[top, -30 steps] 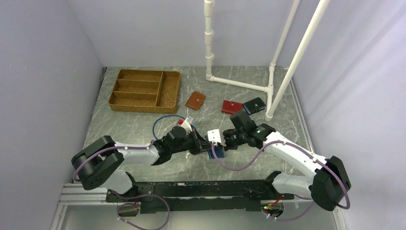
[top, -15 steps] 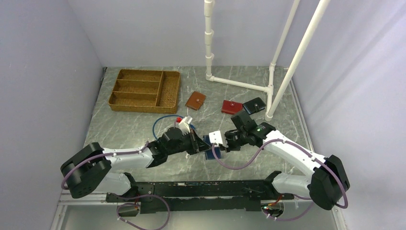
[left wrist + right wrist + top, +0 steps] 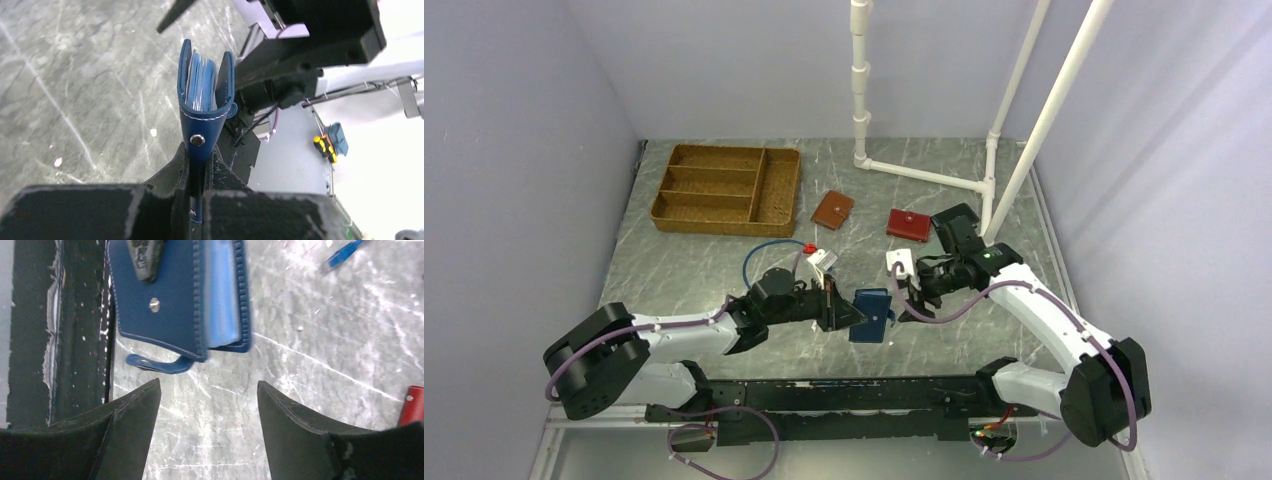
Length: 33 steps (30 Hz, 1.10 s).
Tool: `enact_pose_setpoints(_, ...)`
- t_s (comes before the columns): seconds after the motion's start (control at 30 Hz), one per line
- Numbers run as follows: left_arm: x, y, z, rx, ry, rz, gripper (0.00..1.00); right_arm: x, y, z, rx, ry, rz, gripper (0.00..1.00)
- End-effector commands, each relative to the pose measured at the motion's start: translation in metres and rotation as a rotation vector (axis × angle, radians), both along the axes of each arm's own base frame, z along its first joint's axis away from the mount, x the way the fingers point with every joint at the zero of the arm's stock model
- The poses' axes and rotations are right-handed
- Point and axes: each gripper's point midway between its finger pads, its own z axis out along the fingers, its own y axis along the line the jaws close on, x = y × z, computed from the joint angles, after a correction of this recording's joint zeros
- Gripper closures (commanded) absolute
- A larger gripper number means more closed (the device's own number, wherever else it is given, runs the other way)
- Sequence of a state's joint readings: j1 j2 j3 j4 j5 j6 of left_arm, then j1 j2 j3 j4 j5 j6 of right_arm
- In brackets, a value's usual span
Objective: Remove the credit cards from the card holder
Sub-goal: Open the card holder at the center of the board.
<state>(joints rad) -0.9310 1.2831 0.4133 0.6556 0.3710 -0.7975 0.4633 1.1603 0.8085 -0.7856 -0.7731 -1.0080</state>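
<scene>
Card holder (image 3: 871, 316), seemingly ajar, in left tool (image 3: 198, 167)

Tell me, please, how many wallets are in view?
4: a tan-brown leather wallet, a red leather wallet and a black wallet lying mid-table, a navy blue leather wallet in the left gripper. The arms may hide more.
</scene>
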Motion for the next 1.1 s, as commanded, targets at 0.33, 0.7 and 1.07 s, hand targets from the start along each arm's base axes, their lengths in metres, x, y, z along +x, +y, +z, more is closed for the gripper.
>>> enact_pose_setpoints(0.33,-0.021,0.002,0.034,-0.007,-0.334,-0.22,1.0,-0.022,0.027,0.071,0.318,0.143,0.056,0.09)
enact_pose_setpoints(0.7,-0.034,0.008,0.049,-0.085,-0.527,-0.297,1.0,-0.021,0.031,0.071,0.331,0.182,0.033,0.09)
enact_pose_setpoints(1.07,-0.048,0.009,0.06,-0.178,-0.595,-0.36,1.0,-0.032,0.037,0.061,0.305,0.195,0.077,0.14)
